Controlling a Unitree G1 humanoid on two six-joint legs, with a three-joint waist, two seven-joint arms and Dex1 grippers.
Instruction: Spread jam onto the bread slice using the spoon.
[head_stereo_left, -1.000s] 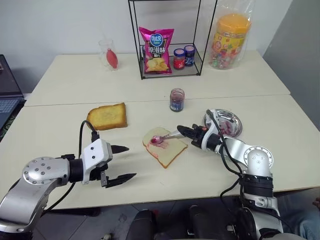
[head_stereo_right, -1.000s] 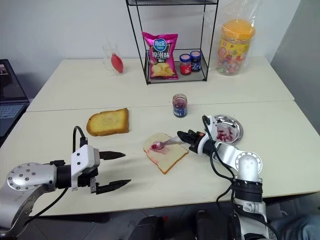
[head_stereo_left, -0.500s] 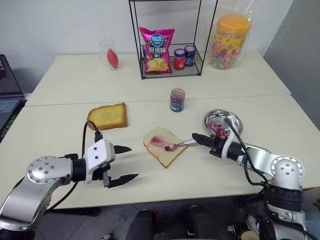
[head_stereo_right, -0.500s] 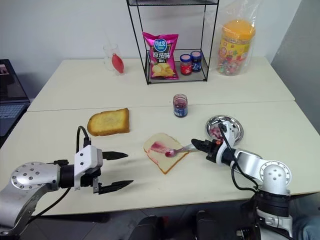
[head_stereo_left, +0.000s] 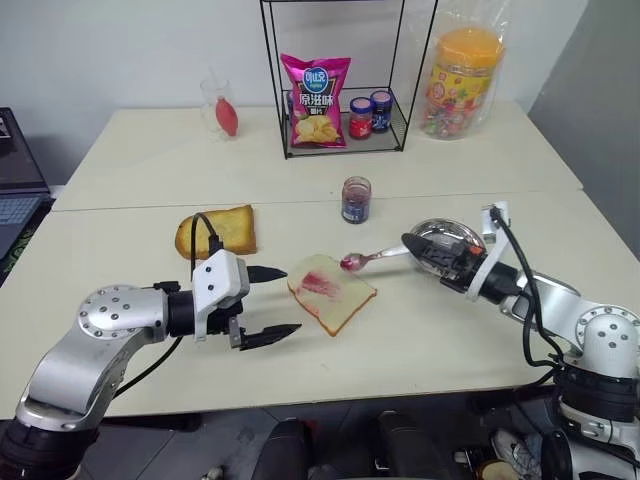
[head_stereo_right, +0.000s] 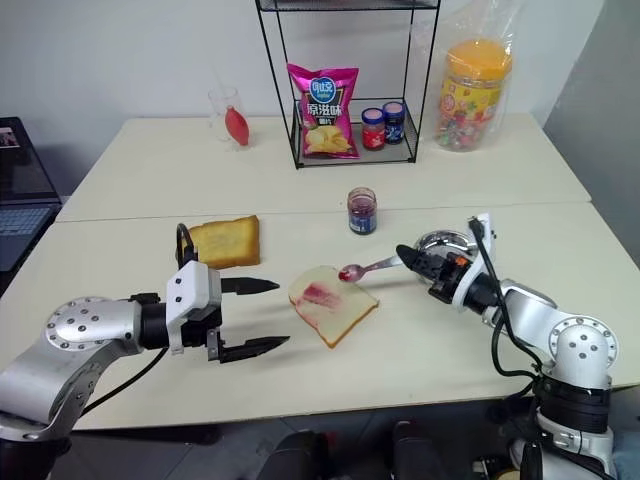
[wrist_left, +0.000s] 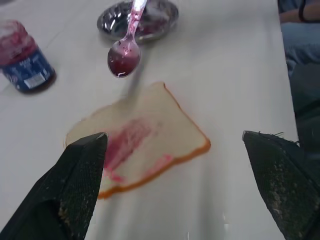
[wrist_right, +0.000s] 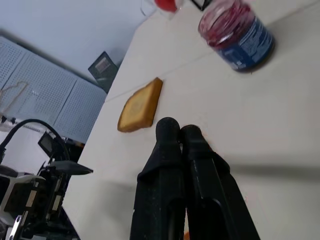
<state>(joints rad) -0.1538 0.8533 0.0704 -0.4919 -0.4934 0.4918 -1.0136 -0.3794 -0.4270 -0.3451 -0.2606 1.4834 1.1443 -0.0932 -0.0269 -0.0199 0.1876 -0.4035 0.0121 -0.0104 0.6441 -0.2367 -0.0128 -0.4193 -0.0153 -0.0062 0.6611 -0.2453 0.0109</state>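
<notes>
The bread slice lies flat mid-table with a red smear of jam on its left half. My right gripper is shut on the handle of the spoon. The spoon's bowl, coated in jam, hangs just above the slice's far right corner. The left wrist view shows the spoon over the bread slice. My left gripper stands open just left of the slice, holding nothing. The jam jar stands behind the bread.
A toasted slice lies left of the bread. A metal dish with pink chunks sits behind my right gripper. A wire rack with a chip bag and two small jars, a candy jar and a glass stand at the back.
My right gripper drew the spoon rightward across the bread, leaving a jam smear, then lifted it off. My left gripper moved right and up, closer to the slice.
</notes>
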